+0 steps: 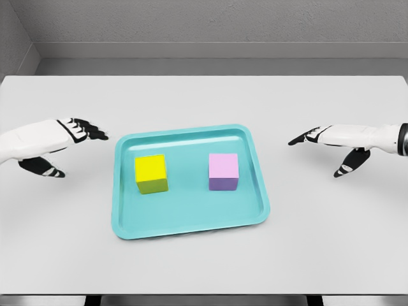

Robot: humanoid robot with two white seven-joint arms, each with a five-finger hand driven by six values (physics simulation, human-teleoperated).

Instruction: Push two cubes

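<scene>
Left hand sits outside the tray's left rim, fingers extended and loose, holding nothing, touching nothing; tips point right toward the tray

Right hand mirrors it off the right rim, fingers straight, thumb hanging low, also empty and clear of everything

Teal tray lies mid-tabletop, long axis left-right. Yellow cube in its left half, pink cube in its right half, well apart, roughly level with each other, neither against a rim

Key relation: each cube lies inward and slightly nearer than its own-side hand, with the tray lip between them. Left hand is nearer to yellow, right to pink

My read: each hand must clear the lip first, then contact the cube's outer face. Push not started yet
</scene>
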